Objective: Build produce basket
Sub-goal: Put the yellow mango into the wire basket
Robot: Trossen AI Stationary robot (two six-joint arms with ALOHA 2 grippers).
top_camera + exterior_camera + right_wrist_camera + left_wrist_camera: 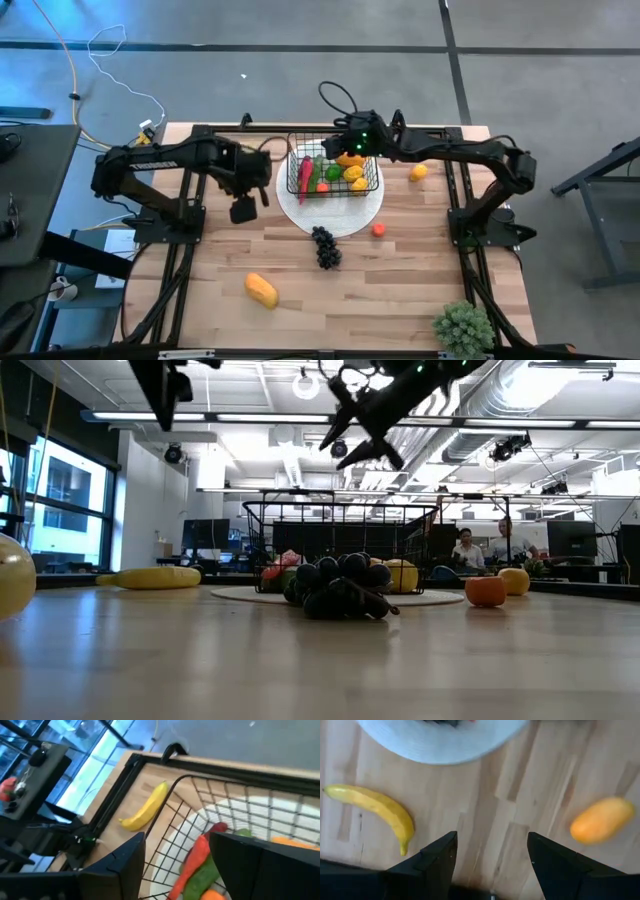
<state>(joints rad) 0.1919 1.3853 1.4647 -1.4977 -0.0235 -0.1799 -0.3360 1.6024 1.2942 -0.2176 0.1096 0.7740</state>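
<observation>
The black wire basket (296,186) stands on a round white plate (340,216) and holds a red chili (216,827), a darker red chili, a green cucumber (202,875) and orange and yellow fruit (352,174). My right gripper (175,842) hovers open above the basket's far side (338,146), with nothing between its fingers. My left gripper (492,840) points down, open and empty, over bare table left of the plate (243,207). A banana (375,807) lies flat on the table left of the basket (147,807). Dark grapes (326,246) lie just in front of the plate.
A yellow-orange fruit (262,290) lies toward the near edge, a small red-orange fruit (379,229) right of the grapes, and a yellow one (418,172) right of the plate. A green bushy plant (463,328) stands at the near right corner. People sit in the room behind (465,545).
</observation>
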